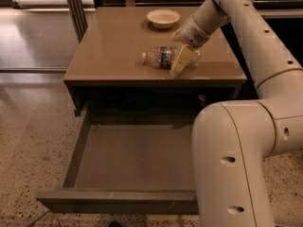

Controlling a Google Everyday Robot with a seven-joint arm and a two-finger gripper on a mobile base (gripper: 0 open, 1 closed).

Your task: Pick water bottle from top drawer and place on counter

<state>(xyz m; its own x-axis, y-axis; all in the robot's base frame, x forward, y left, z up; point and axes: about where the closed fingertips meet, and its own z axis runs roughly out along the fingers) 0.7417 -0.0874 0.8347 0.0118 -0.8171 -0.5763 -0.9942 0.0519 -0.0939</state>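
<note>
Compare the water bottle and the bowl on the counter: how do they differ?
The water bottle lies on its side near the front edge; the bowl sits upright at the back. The bottle is clear plastic with a dark label; the bowl is opaque and pale. The tool is at the bottle's right part, its far finger close to the bowl. Both rest on the counter.

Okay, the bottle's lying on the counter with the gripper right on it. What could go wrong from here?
1. The water bottle lies on its side near the front edge of the counter. When the gripper pulls away it may roll forward and drop into the open top drawer.
2. The bowl sits just behind the gripper, so a careless retreat might knock it.
</note>
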